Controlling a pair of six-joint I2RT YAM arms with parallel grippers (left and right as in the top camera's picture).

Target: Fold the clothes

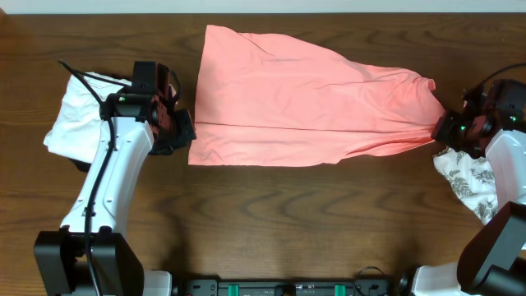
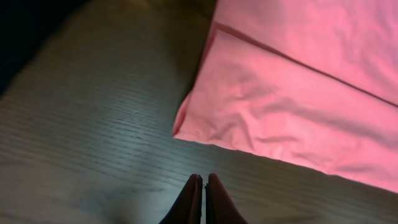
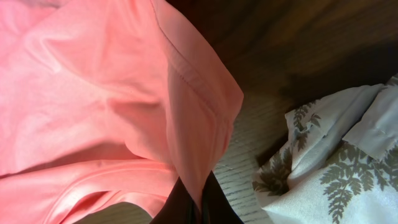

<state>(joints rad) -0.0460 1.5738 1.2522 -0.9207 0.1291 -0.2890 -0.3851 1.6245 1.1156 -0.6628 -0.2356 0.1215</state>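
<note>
The clothes (image 1: 296, 99), one large salmon-pink garment, lie spread across the middle of the wooden table, narrowing toward the right. My right gripper (image 1: 450, 130) is shut on the bunched right end of the clothes (image 3: 124, 106), with pink fabric pinched between its dark fingers (image 3: 214, 202). My left gripper (image 1: 182, 127) hovers by the garment's lower left corner (image 2: 186, 124), shut and holding nothing; its fingertips (image 2: 194, 186) are pressed together over bare wood, apart from the cloth.
A plain white folded garment (image 1: 78, 115) lies at the far left under the left arm. A white cloth with grey leaf print (image 1: 470, 179) sits at the right edge, just beside the right gripper (image 3: 200, 202). Table (image 1: 288, 222) is dark wood.
</note>
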